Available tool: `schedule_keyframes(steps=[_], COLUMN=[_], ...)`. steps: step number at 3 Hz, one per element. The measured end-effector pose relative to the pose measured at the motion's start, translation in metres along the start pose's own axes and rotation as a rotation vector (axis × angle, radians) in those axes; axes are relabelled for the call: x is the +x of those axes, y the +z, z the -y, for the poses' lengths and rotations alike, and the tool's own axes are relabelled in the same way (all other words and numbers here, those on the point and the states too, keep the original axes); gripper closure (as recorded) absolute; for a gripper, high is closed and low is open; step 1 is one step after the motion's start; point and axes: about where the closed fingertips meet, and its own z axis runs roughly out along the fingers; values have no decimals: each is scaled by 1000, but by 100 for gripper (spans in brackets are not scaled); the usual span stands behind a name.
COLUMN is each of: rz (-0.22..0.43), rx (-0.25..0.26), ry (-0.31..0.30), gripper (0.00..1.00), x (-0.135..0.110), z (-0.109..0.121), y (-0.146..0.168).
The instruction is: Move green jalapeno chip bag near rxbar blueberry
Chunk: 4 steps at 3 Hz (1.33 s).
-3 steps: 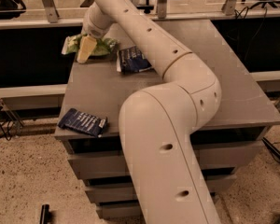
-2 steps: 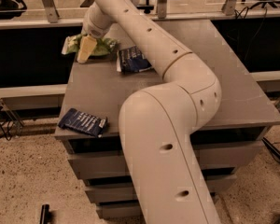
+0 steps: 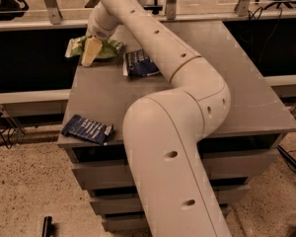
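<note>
The green jalapeno chip bag lies at the far left corner of the grey table, partly over the edge. My gripper is down on the bag's middle and covers part of it. The rxbar blueberry, a flat dark blue wrapper with pale text, lies at the table's front left corner, well apart from the bag. My arm reaches from the front across the table to the bag.
A puffy dark blue chip bag lies just right of the green bag, beside my arm. The table stands on a drawer unit. A railing and a black barrier run behind the table's far edge.
</note>
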Motion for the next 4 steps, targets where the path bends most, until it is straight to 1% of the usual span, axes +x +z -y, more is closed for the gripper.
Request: schedule_keyframes(steps=[1, 2, 3, 4], rz=[0, 0, 0, 0], rx=[0, 0, 0, -1], ry=[0, 0, 0, 0], gripper=[0, 16, 38, 62], x=[0, 0, -1, -1], z=[0, 0, 0, 1], y=[-1, -1, -1, -2])
